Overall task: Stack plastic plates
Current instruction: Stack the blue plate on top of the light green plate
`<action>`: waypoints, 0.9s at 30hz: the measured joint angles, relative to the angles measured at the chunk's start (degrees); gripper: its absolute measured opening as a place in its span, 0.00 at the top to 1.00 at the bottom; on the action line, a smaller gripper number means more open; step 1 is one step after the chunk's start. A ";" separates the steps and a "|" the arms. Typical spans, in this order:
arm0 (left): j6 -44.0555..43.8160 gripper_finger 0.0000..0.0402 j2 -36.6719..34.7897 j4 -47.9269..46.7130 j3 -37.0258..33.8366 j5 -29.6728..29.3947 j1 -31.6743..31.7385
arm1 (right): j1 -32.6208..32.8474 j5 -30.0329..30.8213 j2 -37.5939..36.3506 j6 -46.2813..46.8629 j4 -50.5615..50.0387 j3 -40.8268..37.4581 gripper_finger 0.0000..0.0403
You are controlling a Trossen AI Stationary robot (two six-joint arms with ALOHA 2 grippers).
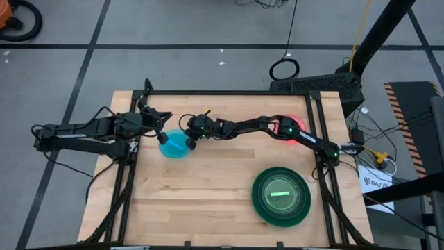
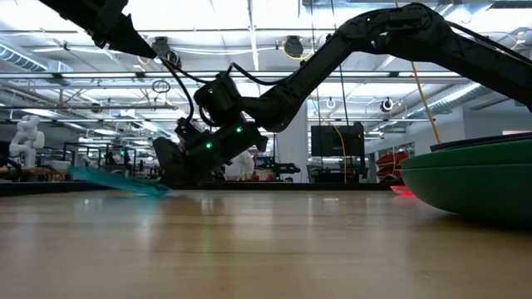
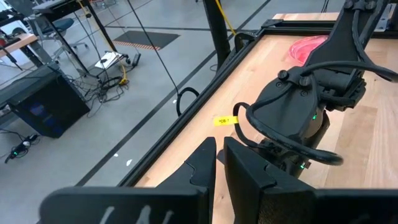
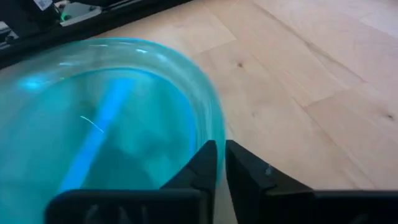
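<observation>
A translucent blue plate [image 1: 173,146] lies at the table's far left, with my right gripper [image 4: 221,158] shut on its right rim. In the low view the blue plate [image 2: 116,181] tips. My left gripper [image 1: 164,137] hangs shut above the plate's left side and holds nothing. A stack of large green plates [image 1: 281,196] rests on the table's near right, something lime green at its centre. A pink plate [image 1: 296,128] lies at the far right, partly under my right arm. My right gripper pinches the blue plate's rim [image 4: 211,134] on the side toward the table's right, one finger inside the plate and one outside. The fingers come from the right, slanting down. The gripped side stays at the table; the opposite side [image 2: 79,172] is raised.
Bare wood stretches across the table's middle and near left [image 1: 194,201]. A black frame rail [image 1: 229,92] runs along the far edge, and side rails run down both sides. My right arm [image 1: 250,126] spans the far part of the table.
</observation>
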 joint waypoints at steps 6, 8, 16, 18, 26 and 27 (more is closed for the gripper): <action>-0.05 0.90 0.00 -0.08 0.00 0.00 0.00 | -0.80 -2.54 -0.09 -0.67 0.02 0.00 0.99; -0.37 0.90 0.00 -0.29 0.00 0.02 0.00 | -1.12 -3.68 -0.24 -0.16 -0.79 0.00 0.99; -0.82 0.90 0.00 -0.81 -0.02 0.08 0.00 | -1.56 -6.14 -4.55 -2.19 -11.18 0.00 1.00; -0.87 0.90 0.02 -1.03 -0.02 0.10 0.00 | -1.26 -6.29 -6.24 -4.27 -15.99 -0.01 1.00; -0.94 0.90 0.00 -0.96 -0.04 0.13 -0.11 | 0.76 -7.23 -12.12 -12.51 -36.03 -0.02 1.00; -0.94 0.90 0.02 -1.00 -0.04 0.12 -0.11 | 1.09 -7.21 -12.51 -12.93 -37.80 -0.02 1.00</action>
